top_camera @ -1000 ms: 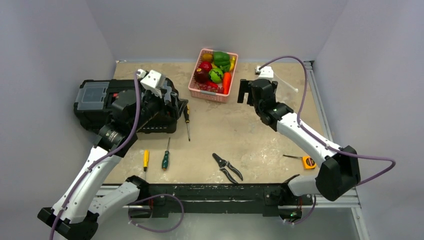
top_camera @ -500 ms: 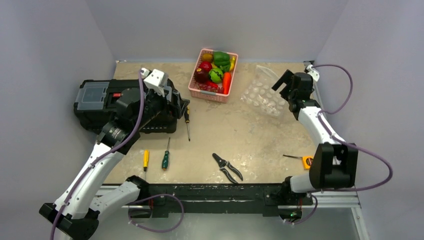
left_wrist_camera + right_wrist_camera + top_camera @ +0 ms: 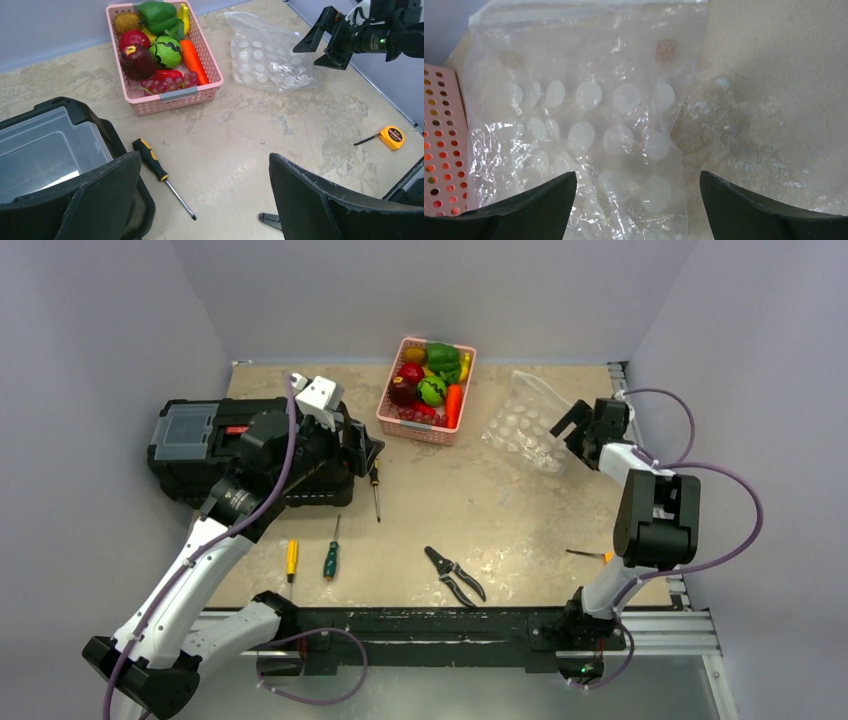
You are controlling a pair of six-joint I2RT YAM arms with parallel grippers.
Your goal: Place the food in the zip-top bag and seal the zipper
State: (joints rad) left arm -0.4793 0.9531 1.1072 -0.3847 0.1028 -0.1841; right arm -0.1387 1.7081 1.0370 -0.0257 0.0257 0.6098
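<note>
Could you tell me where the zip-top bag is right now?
In the top view, the zip-top bag lies far right, between the pink basket and the right claw.

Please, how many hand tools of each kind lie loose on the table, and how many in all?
Screwdrivers: 3
Pruners: 1
Tape measure: 1
Total: 5
</note>
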